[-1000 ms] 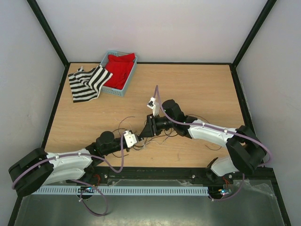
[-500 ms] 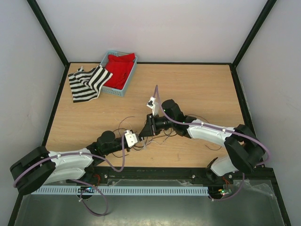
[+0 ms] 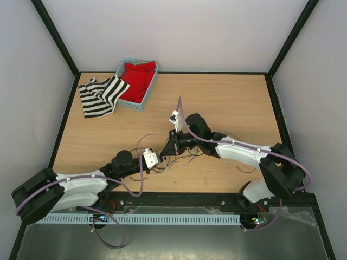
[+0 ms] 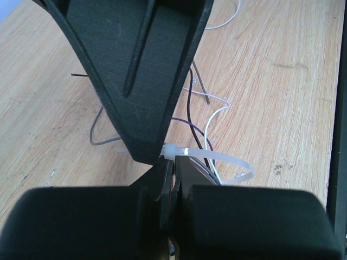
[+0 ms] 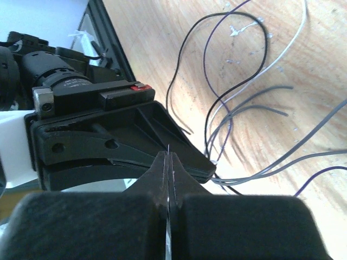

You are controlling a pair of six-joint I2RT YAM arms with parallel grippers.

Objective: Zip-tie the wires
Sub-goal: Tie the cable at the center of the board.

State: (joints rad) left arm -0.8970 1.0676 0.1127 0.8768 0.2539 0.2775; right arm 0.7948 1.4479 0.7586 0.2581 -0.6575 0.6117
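The thin wires (image 4: 189, 115), black, purple, grey and pale, lie in loose loops on the wooden table; they also show in the right wrist view (image 5: 234, 95) and the top view (image 3: 187, 158). A translucent white zip tie (image 4: 217, 158) loops around some of them. My left gripper (image 4: 172, 162) is shut on the zip tie beside its head. My right gripper (image 5: 169, 157) is shut on a thin strip seen edge-on, the tie's tail. Its fingers (image 4: 142, 81) meet the tie's head from above. In the top view the left gripper (image 3: 158, 158) and right gripper (image 3: 166, 152) are tip to tip.
A blue basket (image 3: 120, 69) holding a red cloth (image 3: 136, 78) stands at the back left, with a black-and-white striped cloth (image 3: 100, 95) beside it. More loose wire strands (image 3: 241, 168) lie under the right arm. A black rail (image 3: 217, 198) runs along the near edge.
The right gripper has shifted very slightly away from the near edge. The right has closed on the zip tie; the left stays shut on it.
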